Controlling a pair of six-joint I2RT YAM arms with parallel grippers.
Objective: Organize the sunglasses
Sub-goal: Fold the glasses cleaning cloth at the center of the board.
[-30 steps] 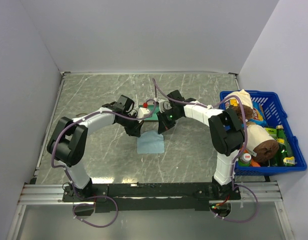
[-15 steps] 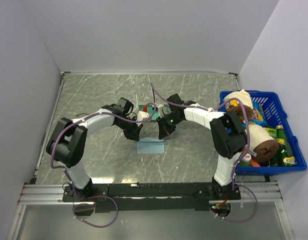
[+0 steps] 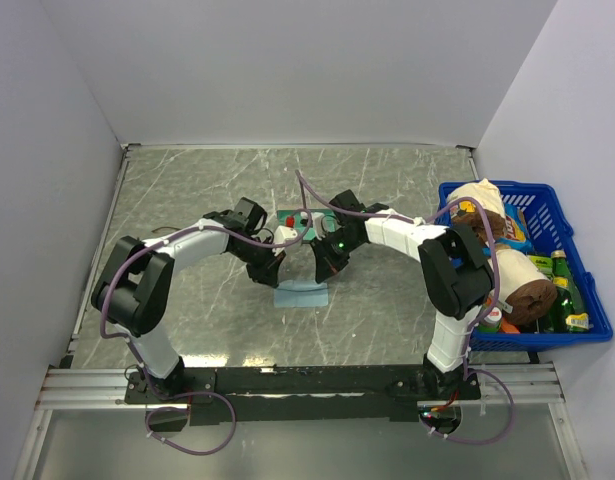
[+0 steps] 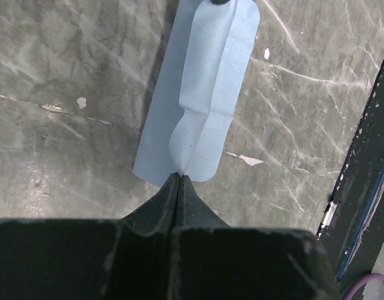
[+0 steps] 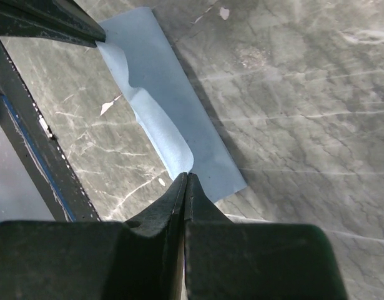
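Left gripper (image 4: 179, 180): jaws closed, pinching near end of light blue cloth (image 4: 207, 94). Right gripper (image 5: 187, 179): jaws closed, pinching opposite end. Cloth folded into narrow strip between 2 grippers, soft ridge along middle, mostly lying on marble table (image 3: 187, 180). Sunglasses: not seen in any view; whereabouts cannot tell. Likely step: folding cloth. To do well: move 2 arms together, same height, light tension, no twist; line up edges; let go only once strip lies flat.
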